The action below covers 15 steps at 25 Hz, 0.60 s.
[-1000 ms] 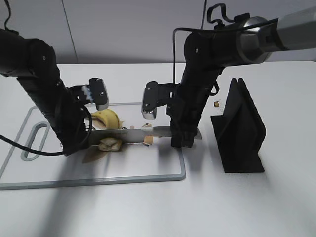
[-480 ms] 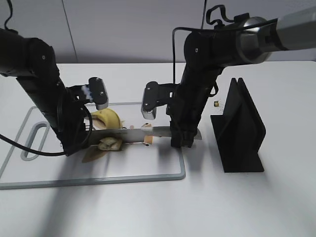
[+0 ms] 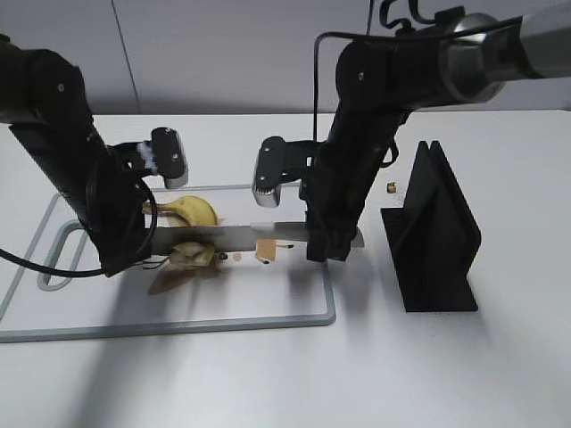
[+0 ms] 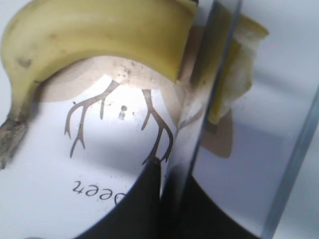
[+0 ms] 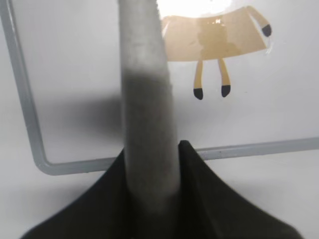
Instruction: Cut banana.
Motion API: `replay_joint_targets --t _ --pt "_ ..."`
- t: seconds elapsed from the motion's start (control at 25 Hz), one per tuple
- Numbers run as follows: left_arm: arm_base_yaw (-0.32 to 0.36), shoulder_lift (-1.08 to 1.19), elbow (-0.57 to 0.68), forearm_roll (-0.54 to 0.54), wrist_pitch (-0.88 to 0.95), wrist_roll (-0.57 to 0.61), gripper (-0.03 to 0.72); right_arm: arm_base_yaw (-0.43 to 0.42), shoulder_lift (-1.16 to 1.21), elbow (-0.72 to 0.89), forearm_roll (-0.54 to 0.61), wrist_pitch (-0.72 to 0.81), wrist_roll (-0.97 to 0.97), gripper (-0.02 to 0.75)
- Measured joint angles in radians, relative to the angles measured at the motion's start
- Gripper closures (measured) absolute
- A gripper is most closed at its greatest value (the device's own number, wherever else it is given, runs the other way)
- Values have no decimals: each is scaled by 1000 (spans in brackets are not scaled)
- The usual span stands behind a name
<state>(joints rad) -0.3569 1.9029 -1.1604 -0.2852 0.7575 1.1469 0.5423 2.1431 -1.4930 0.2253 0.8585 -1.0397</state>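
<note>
You are looking at a white cutting board (image 3: pixel 268 314) on a white table, with the banana (image 3: pixel 189 211) lying at the board's middle-left. The cut seems partly done: one yellow, unpeeled length curves at the back, and a second piece with torn peel (image 3: pixel 189 257) lies just in front of it, nearer you. The knife (image 3: pixel 234 235) stretches level between the two pieces, its blade pointing left, and from the slanted camera it looks raised off the board rather than pressed into fruit. Whether more slices are wanted cannot be judged from this.

Your right gripper (image 3: pixel 328 242) stands upright at the board's right edge, closed tight around the knife handle; its wrist camera shows the grey handle (image 5: pixel 148 134) wedged between the two dark fingers (image 5: pixel 199 199). Your left gripper (image 3: pixel 125 259) is down at the banana's left end. Its wrist camera shows a dark fingertip (image 4: pixel 142 199) on each side of the blade, with the banana just above, but you cannot tell whether it is open or gripping anything. A black knife stand (image 3: pixel 434 234) sits apart to the right
</note>
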Motion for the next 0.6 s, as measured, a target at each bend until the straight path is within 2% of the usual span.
replay_joint_targets --t 0.6 --pt "-1 -180 1 10 118 -9 670 5 -123 0 4 69 0 561"
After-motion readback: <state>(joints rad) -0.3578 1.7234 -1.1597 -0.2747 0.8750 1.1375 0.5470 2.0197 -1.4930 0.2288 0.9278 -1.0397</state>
